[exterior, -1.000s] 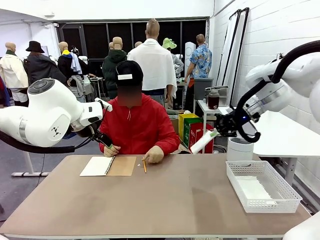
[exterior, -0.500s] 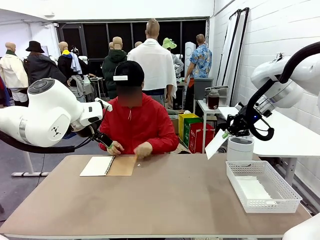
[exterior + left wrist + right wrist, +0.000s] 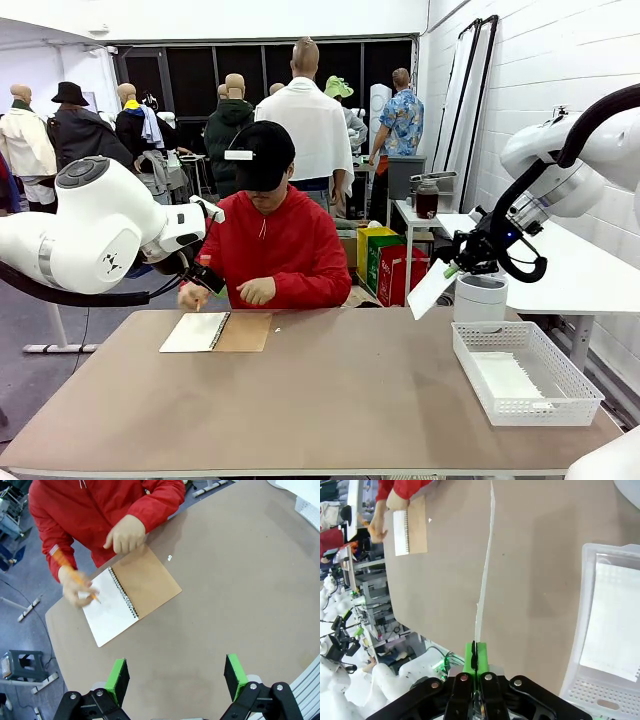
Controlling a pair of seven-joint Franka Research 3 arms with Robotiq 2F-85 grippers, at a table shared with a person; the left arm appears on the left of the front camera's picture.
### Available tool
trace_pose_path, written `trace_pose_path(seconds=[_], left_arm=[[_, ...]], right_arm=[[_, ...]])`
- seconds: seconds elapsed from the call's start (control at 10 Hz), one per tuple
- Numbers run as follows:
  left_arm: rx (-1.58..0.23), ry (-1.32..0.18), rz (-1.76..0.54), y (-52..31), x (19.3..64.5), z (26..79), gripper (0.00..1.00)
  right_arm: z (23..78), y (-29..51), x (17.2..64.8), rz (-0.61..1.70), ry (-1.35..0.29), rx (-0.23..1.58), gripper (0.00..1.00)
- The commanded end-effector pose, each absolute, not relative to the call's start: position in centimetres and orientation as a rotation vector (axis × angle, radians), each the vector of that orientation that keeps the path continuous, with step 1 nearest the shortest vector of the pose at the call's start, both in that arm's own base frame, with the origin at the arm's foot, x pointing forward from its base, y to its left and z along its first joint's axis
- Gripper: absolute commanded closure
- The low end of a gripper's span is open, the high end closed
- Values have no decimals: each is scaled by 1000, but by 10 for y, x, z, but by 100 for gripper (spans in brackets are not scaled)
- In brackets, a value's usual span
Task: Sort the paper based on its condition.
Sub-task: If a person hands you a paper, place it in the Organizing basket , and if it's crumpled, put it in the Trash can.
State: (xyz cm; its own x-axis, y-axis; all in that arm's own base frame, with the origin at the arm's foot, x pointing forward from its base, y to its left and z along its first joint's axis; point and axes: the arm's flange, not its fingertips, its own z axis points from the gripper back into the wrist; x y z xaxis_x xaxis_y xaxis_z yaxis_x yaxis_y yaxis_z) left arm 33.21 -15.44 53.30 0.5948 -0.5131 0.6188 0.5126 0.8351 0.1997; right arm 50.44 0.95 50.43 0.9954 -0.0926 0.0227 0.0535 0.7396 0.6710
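A white sheet of paper [image 3: 432,290] hangs in the air left of the white mesh basket [image 3: 540,410], above the table's right side. My right gripper [image 3: 457,268] is shut on its upper edge. In the right wrist view the paper [image 3: 487,555] stands edge-on, rising from the closed right gripper [image 3: 475,652]. Another sheet [image 3: 505,378] lies flat in the basket [image 3: 587,550]. My left gripper [image 3: 176,680] is open and holds nothing, high above the table's near left part; in the front view the left gripper [image 3: 207,280] hovers over the notebook's far end.
A spiral notebook [image 3: 131,600] with a brown cover lies open at the far left of the table. The person's hand [image 3: 75,585] holds a pencil over its page; the other hand [image 3: 125,532] rests beside it. A white round bin [image 3: 481,298] stands behind the basket.
My right gripper has carried the paper to the right, nearer the basket, and the sheet now hangs lower. The person took the pencil from the table and moved both hands toward the notebook.
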Motion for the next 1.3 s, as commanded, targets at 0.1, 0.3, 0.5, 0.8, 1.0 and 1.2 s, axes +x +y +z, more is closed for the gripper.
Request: trace_pose_path(seconds=[0.1,0.3,0.5,0.8,1.0,1.2], left_arm=[[4,-718,-596,-155,332,533,0],[4,-718,-596,-155,332,533,0],[4,-718,-596,-155,332,533,0],[4,-718,-596,-155,332,533,0],[4,-718,-596,-155,332,533,0],[4,-718,-596,-155,332,533,0]], right_arm=[[479,-16,491,-57,-177,649,100],[462,-31,486,-56,-222,596,100],[445,-41,482,-40,-242,555,100],[428,-65,474,-21,-184,556,100],[422,-82,464,-6,-140,538,100],[412,-92,459,1,-107,510,100]])
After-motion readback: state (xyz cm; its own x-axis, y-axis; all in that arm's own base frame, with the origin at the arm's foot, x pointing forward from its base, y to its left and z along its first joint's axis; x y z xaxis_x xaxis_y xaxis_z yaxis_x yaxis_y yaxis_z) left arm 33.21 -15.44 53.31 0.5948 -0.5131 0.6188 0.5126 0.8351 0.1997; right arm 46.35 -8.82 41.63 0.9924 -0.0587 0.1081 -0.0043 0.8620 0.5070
